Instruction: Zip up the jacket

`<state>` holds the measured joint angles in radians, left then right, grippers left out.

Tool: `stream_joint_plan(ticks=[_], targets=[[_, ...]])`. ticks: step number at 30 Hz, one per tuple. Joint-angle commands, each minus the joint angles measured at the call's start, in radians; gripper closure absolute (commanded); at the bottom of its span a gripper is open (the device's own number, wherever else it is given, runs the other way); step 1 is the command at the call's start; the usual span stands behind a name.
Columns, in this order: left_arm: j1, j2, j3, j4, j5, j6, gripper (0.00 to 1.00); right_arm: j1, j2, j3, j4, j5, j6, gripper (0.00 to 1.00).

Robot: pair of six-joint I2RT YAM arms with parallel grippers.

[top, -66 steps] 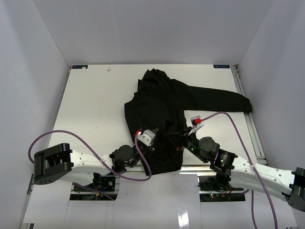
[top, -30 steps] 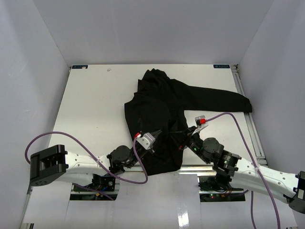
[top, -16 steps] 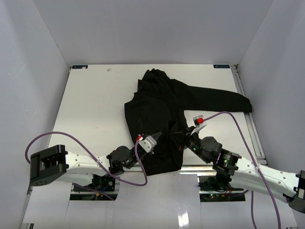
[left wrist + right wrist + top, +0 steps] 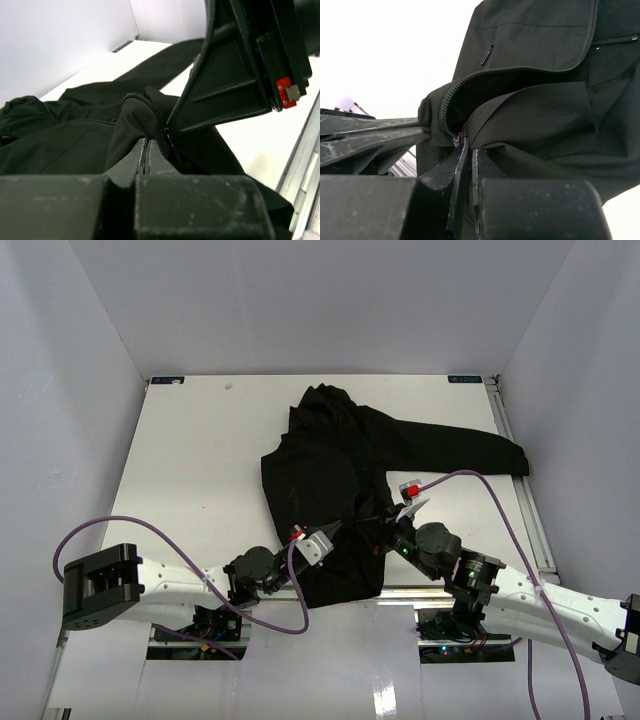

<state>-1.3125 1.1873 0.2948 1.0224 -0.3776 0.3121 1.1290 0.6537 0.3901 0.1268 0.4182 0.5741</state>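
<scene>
The left gripper [image 4: 146, 146] and right gripper [image 4: 468, 145] both pinch the zipper edge of the jacket [image 4: 340, 460]; its zipper [image 4: 520, 69] runs away from them toward the collar

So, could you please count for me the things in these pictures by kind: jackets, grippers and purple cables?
black jacket: 1
grippers: 2 (left gripper, right gripper, each shut on the jacket's edge by the zipper)
purple cables: 2 (left cable, right cable)
Total: 5
</scene>
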Motion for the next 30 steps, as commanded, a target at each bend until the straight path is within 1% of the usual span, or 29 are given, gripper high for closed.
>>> stream_joint_plan(ticks=[1, 4, 6, 11, 14, 17, 23, 27, 30], targets=[[-0.008, -0.011, 0.033, -0.078, 0.055, -0.028, 0.89, 0.007, 0.018, 0.048, 0.052, -0.026, -0.018, 0.92], [-0.008, -0.004, 0.044, -0.097, 0.089, -0.037, 0.77, 0.006, 0.035, 0.042, 0.074, -0.041, -0.019, 0.92], [-0.007, 0.009, 0.059, -0.117, 0.097, -0.041, 0.71, 0.006, 0.043, 0.04, 0.083, -0.048, -0.017, 0.92], [-0.008, 0.022, 0.071, -0.134, 0.085, -0.04, 0.65, 0.007, 0.036, 0.03, 0.091, -0.048, -0.016, 0.92], [-0.008, 0.018, 0.069, -0.134, 0.08, -0.039, 0.59, 0.006, 0.021, 0.021, 0.092, -0.049, -0.013, 0.92], [-0.007, 0.023, 0.071, -0.136, 0.058, -0.039, 0.56, 0.008, 0.004, 0.014, 0.086, -0.049, -0.012, 0.92], [-0.008, 0.037, 0.075, -0.131, 0.051, -0.038, 0.46, 0.008, -0.014, 0.003, 0.085, -0.053, -0.01, 0.92], [-0.008, 0.049, 0.082, -0.129, 0.044, -0.032, 0.45, 0.007, -0.003, -0.002, 0.098, -0.069, -0.008, 0.92], [-0.007, 0.047, 0.081, -0.125, 0.029, -0.024, 0.5, 0.006, 0.003, -0.008, 0.102, -0.073, -0.008, 0.92]])
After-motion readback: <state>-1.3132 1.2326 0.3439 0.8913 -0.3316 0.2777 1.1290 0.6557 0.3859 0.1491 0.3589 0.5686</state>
